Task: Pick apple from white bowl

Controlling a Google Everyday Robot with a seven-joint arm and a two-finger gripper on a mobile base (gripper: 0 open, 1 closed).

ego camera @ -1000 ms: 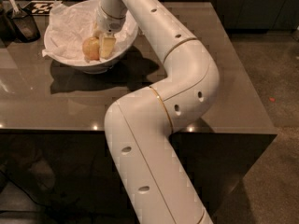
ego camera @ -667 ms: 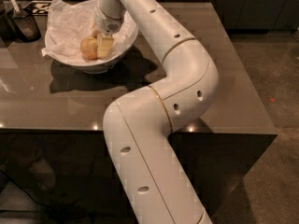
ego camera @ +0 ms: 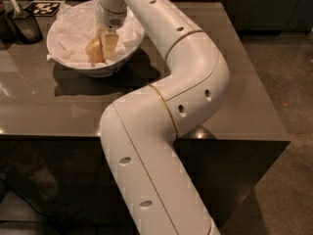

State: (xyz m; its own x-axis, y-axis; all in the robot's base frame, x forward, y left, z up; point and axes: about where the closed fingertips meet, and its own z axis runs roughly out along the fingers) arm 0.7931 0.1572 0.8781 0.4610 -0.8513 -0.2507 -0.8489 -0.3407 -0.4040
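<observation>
The white bowl (ego camera: 68,58), lined with crumpled white paper, stands at the table's far left. The apple (ego camera: 92,52), small and yellowish, lies inside the bowl toward its near side. My gripper (ego camera: 101,49) reaches down into the bowl from above and sits right at the apple, touching its right side. The apple's right edge is hidden behind the gripper. My white arm (ego camera: 186,77) bends across the table from the front edge up to the bowl.
A dark scoop-like container (ego camera: 22,26) stands left of the bowl at the table's corner. A black-and-white marker tag (ego camera: 43,6) lies behind it. The brown table (ego camera: 234,102) ends at the front and right, with floor beyond.
Almost nothing has moved. The gripper stays down in the bowl against the apple, and the apple has shifted only a touch.
</observation>
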